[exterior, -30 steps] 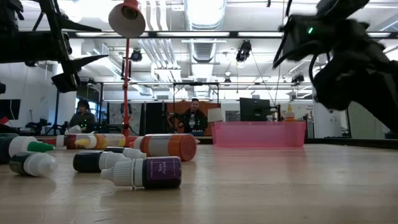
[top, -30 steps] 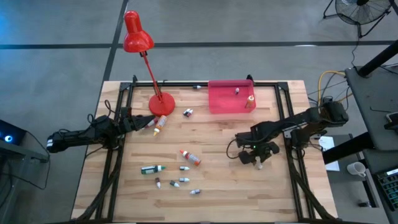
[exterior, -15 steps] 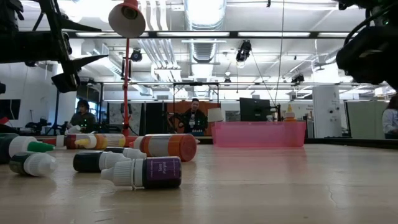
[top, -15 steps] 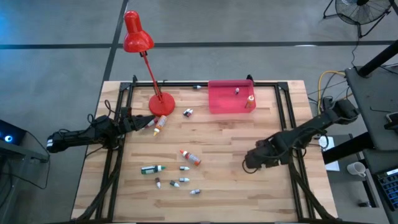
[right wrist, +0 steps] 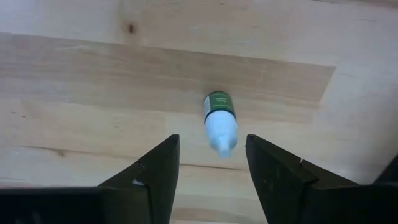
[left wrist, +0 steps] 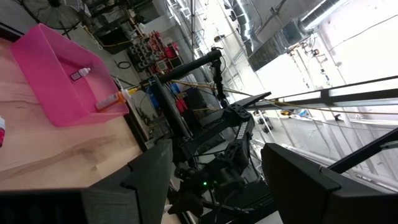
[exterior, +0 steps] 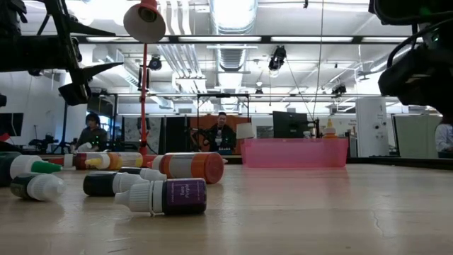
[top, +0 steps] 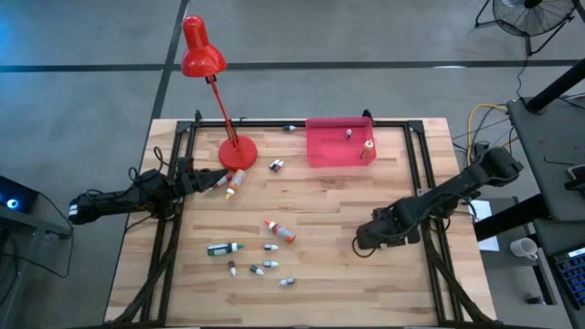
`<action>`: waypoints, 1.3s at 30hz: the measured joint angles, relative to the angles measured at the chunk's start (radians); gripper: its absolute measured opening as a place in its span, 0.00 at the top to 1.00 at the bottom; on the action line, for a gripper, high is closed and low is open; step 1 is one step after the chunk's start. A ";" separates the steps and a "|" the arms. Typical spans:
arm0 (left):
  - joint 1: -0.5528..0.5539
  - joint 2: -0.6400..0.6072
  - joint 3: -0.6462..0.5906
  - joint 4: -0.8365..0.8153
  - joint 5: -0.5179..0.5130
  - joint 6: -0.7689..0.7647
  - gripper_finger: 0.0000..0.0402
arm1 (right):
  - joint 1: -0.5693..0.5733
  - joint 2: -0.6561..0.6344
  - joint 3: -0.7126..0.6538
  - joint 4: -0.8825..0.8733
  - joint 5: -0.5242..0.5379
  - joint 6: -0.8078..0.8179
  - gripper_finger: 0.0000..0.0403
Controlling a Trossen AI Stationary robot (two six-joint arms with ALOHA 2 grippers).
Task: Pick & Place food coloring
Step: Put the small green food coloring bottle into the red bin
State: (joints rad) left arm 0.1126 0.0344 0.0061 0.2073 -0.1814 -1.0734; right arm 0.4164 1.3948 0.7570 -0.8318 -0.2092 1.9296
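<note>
I hold the right gripper (right wrist: pixel 208 171), jaws open and empty, over the light, slick green-labelled bottle (right wrist: pixel 220 122); grip its body crosswise.

Pale planked wooden table (top: pixel 320 210), translucent pink plastic tray (top: pixel 334 146).

The wooden table (top: pixel 329 206) is carrying a pink tray (top: pixel 340 146) and a red lamp (top: pixel 237 152) far beyond the right gripper (top: pixel 366 241); scattered bottles (top: pixel 265 251) are lying beside it, one small green bottle (right wrist: pixel 220 121) lying directly beneath its fingers.
</note>
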 joint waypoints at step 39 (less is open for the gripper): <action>0.000 0.000 0.000 0.000 0.000 0.000 0.45 | -0.013 -0.013 0.005 -0.002 0.039 -0.143 0.88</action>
State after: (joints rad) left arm 0.1126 0.0341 0.0060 0.2077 -0.1814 -1.0733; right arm 0.4036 1.3815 0.7618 -0.8337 -0.1700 1.7862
